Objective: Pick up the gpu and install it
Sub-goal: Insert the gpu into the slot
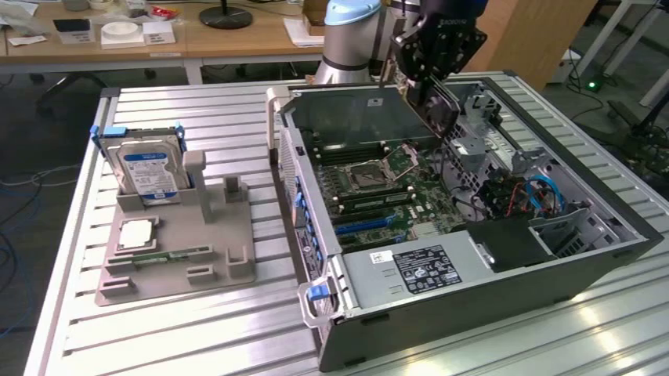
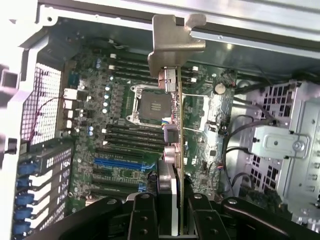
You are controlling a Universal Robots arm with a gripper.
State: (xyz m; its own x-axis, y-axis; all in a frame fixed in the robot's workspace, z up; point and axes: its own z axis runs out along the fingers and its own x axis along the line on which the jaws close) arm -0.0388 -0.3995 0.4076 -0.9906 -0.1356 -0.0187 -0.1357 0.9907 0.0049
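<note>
The claw point(image 2: 175, 220) is clamped narrowly on the gpu point(image 2: 173, 145), which sticks out edge-on from between its fingers, with the metal bracket point(image 2: 175, 40) at the end farthest from the claw. Below the claw lies the motherboard point(image 2: 125, 150) inside the open computer case point(image 1: 502, 313), and the card is not yet seated in it. Well away from the claw, outside the case, a grey holder point(image 1: 199, 251) on the tabletop point(image 1: 209, 329) carries a hard drive point(image 1: 146, 168).

The gpu point(image 2: 176, 150) is seen edge-on: a thin dark card with a metal bracket at one end. It is clamped in the gripper point(image 2: 175, 222) and held upright above the motherboard point(image 2: 120, 175) inside the open case.
</note>
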